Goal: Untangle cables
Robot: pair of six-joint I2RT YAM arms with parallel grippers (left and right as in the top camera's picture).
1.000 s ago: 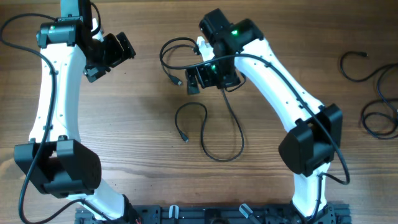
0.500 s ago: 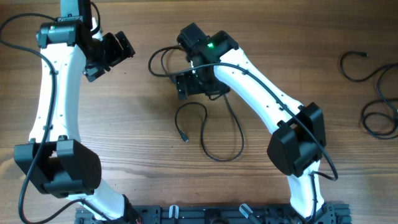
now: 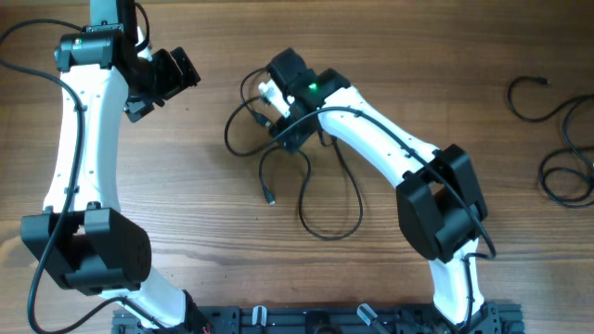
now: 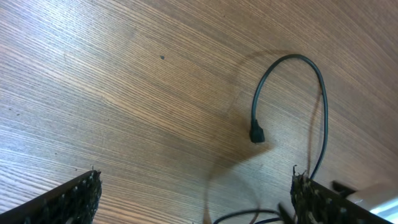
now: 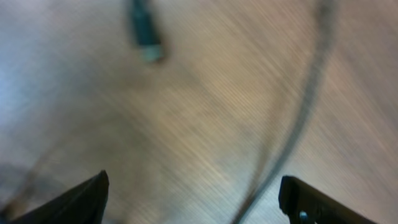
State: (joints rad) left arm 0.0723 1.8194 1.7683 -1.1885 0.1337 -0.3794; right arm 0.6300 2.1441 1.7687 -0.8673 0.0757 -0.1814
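Thin black cables lie tangled at the table's middle. One loop (image 3: 243, 125) sits left of my right gripper (image 3: 281, 121). A smaller loop ends in a plug (image 3: 270, 198), and a long loop (image 3: 330, 209) trails toward the front. My right gripper hangs over the tangle. In the blurred right wrist view it (image 5: 196, 205) is open and empty, above a plug (image 5: 144, 31) and a cord (image 5: 298, 118). My left gripper (image 3: 176, 74) is open and empty to the left. In its wrist view it (image 4: 193, 205) faces an arched cable with a plug (image 4: 257, 134).
Two more black cables lie at the right edge, one curl (image 3: 538, 97) and one loop (image 3: 566, 172). The arm bases and a black rail (image 3: 306, 320) stand along the front. The arms' own thick wires hang beside them.
My right arm has swung left over the tangle and turned its wrist. The upper cable loop has shifted left with it. The left arm has not moved.
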